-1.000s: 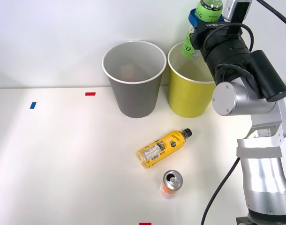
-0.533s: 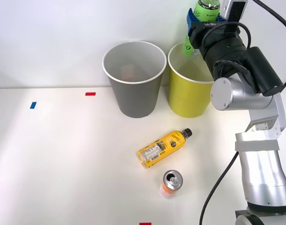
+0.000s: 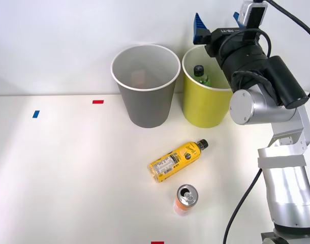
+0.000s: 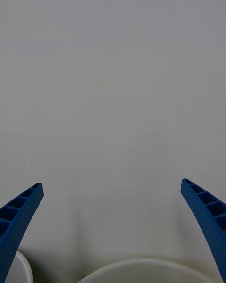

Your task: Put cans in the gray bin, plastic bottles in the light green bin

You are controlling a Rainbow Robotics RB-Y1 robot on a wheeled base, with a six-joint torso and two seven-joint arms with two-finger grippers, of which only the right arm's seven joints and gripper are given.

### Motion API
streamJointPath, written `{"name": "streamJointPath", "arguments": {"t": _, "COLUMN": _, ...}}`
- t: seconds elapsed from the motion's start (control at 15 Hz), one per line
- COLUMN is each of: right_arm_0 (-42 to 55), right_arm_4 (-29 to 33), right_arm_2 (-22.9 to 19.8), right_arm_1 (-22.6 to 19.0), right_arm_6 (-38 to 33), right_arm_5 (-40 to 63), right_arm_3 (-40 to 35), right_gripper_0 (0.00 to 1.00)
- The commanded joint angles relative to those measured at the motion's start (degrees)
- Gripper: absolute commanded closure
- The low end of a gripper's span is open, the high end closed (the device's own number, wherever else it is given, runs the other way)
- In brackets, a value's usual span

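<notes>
- Two things lie on the worktop not yet sorted: the yellow bottle on its side, and just beside it, nearer the robot, the can standing upright with its pull tab showing.
- One bottle is already sorted: the green bottle sits inside the green bin, black cap up, leaning toward the bin's far wall.
- Right hand hangs above the green bin's rim, released and empty, its blue fingers spread wide; I judge it sits there because that spot lets a bottle fall straight into the right bin.
- Gray bin stands just beside the green one, on the robot's left of it, both against the back wall; something small and pale orange seems to lie at its bottom, too dim to name.
- Front view gives the whole layout: both bins, the bottle inside, the two things left.
- Wrist view adds what the arm hides from the front: both fingers wide apart with nothing between them, the white rim of the green bin directly beyond, and a sliver of the gray bin's rim at one side.
- Next pick looks easiest on the can, upright and apart from the bottle; the bottle may roll.
</notes>
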Motion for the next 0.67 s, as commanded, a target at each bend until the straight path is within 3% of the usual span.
{"name": "streamJointPath", "arguments": {"t": 0.07, "right_arm_0": 7.0, "right_arm_4": -0.3, "right_arm_2": 2.4, "right_arm_1": -1.3, "right_arm_6": -0.2, "right_arm_5": -3.3, "right_arm_3": -4.8, "right_gripper_0": 0.00}}
{"name": "streamJointPath", "arguments": {"t": 0.33, "right_arm_0": 22.2, "right_arm_4": -2.2, "right_arm_2": 6.0, "right_arm_1": -5.6, "right_arm_6": -1.3, "right_arm_5": -8.6, "right_arm_3": -16.8, "right_gripper_0": 0.00}}
{"name": "streamJointPath", "arguments": {"t": 0.67, "right_arm_0": 42.2, "right_arm_4": -3.2, "right_arm_2": 10.0, "right_arm_1": -11.3, "right_arm_6": -2.7, "right_arm_5": -19.5, "right_arm_3": -24.8, "right_gripper_0": 0.00}}
